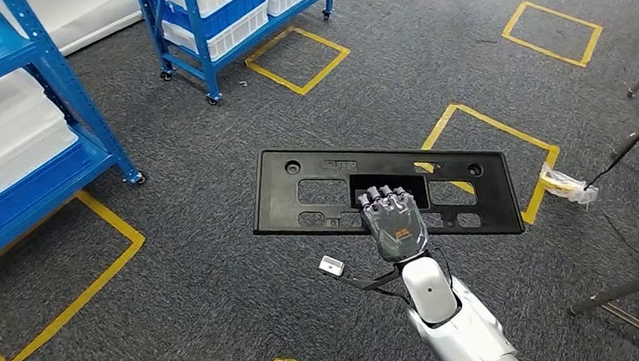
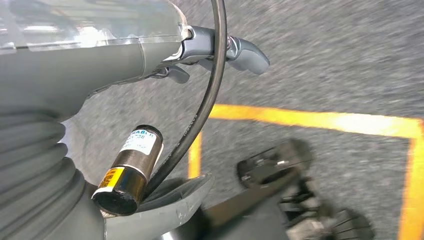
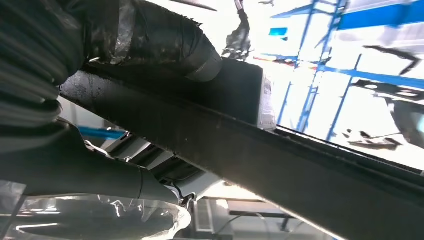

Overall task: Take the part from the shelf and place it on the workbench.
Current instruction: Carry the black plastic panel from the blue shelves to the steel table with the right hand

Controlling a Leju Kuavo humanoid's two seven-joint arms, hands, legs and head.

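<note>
The right hand [image 1: 394, 225] holds the part [image 1: 388, 194], a long flat black plastic panel with several cut-outs. In the head view the fingers [image 1: 388, 200] go through the big opening in the middle of the panel and curl over its edge, so the hand grips it about at the center of its length. The right wrist view agrees: the thumb [image 3: 165, 42] presses on one face of the dark panel edge [image 3: 280, 165], and the other fingers lie under it.

The part is in the air above the grey carpet floor [image 1: 206, 266], in front of the robot and free of the blue shelf [image 1: 57, 82] at the left. It is tilted, with its face towards the robot. Its long axis runs across the robot's view, from left to right, and both ends stand out about equally from the hand.

The left hand [image 2: 220, 50] hangs low over the floor and a yellow tape line [image 2: 320, 120]. It holds nothing, and its fingers look loosely bent and apart.

Only the metal legs of a workbench are to be seen, at the right edge, so I judge the carrying is in the middle stage. Because the panel is wide across the body, its 2 ends are what could strike a shelf post during a turn. The right arm alone bears it.
</note>
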